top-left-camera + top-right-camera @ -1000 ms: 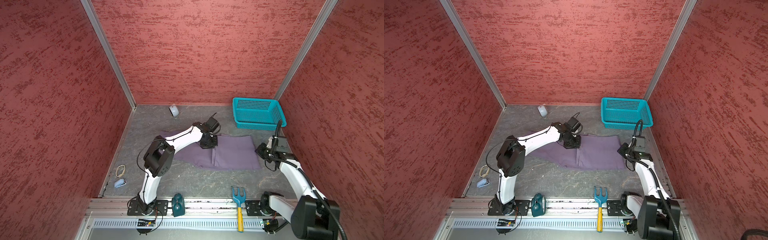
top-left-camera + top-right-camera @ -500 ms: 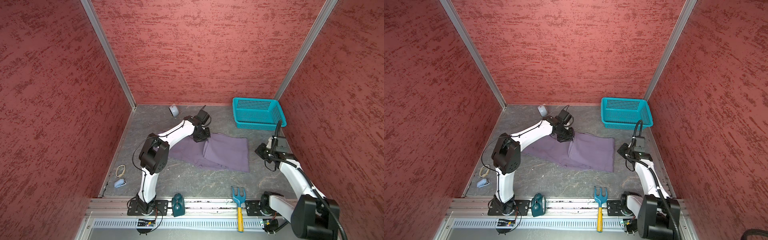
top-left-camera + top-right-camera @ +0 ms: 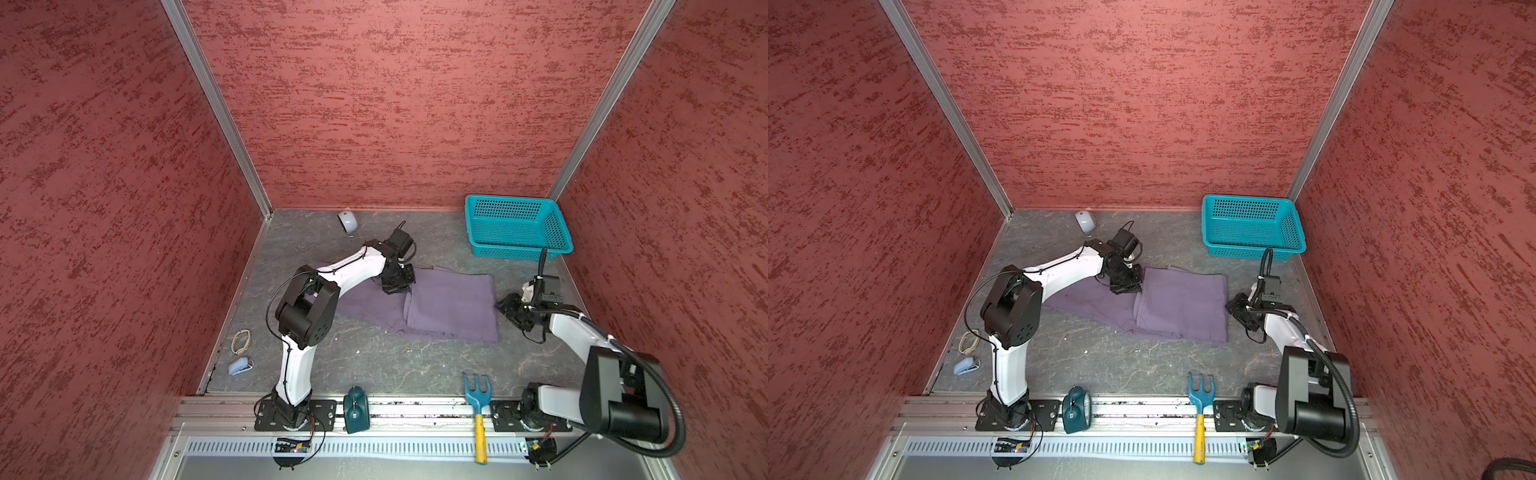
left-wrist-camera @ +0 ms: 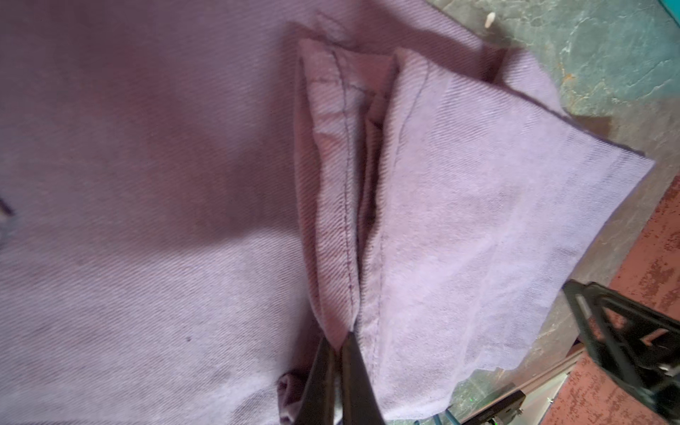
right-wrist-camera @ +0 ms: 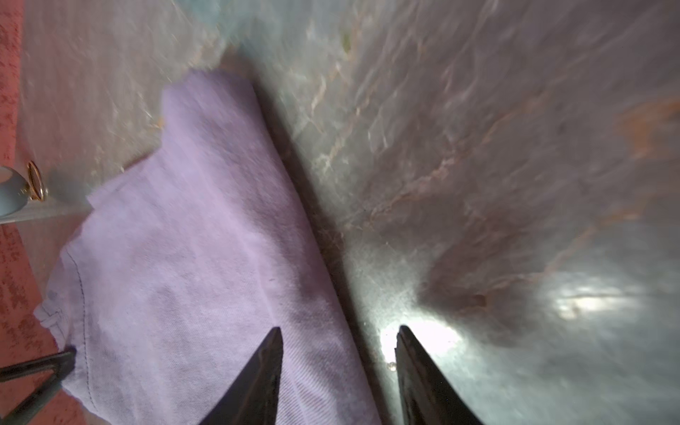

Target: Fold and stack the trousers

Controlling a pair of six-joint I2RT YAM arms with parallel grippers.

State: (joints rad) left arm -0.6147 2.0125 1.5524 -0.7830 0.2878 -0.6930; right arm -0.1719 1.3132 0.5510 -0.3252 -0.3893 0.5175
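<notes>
Trousers (image 3: 451, 305) are sitting one fold in, no stacking yet
Left hand (image 4: 340, 340) is pinching a seamed edge tight; right hand (image 5: 340, 329) is hanging open, gripping nothing

the trousers (image 3: 449, 303) lie mid-worktop (image 3: 374, 357). from them, the basket (image 3: 517, 249) stands at 2 o'clock, the mouse (image 3: 348, 221) at 11, rubber band (image 3: 241, 340) and stapler (image 3: 240, 366) at 8, hand fork (image 3: 478, 390) at 5 across the front rail (image 3: 415, 409).
</notes>
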